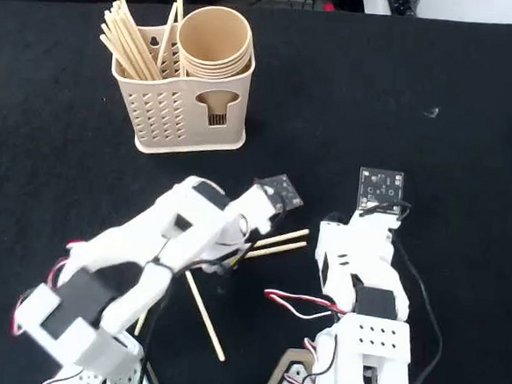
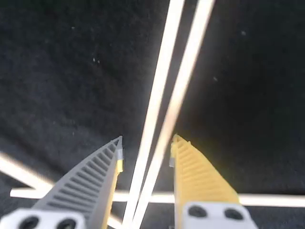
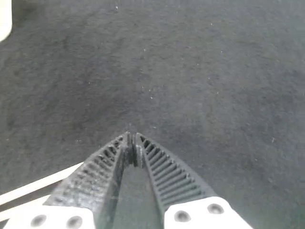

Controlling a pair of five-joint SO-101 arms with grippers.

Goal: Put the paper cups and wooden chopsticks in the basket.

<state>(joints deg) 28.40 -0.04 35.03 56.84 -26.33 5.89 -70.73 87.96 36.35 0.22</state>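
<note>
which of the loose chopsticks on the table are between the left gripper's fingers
The side-by-side pair, straddled by the open left gripper; the single chopstick nearer the arm bases lies outside it.

Cups (image 1: 214,38) & chopsticks (image 1: 129,41) in basket (image 1: 178,112) at back; loose pair (image 1: 288,237) lies in front, to its right.

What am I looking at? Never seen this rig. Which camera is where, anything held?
Two small white robot arms sit side by side at a black table. One picture looks down from a fixed overhead camera; the other two come from cameras on each arm's wrist. A basket holds stacked paper cups and a bunch of chopsticks. The left hand is open, straddling two loose chopsticks on the table, gripping nothing. Nearby lies another chopstick. The right hand is shut and empty.
</note>
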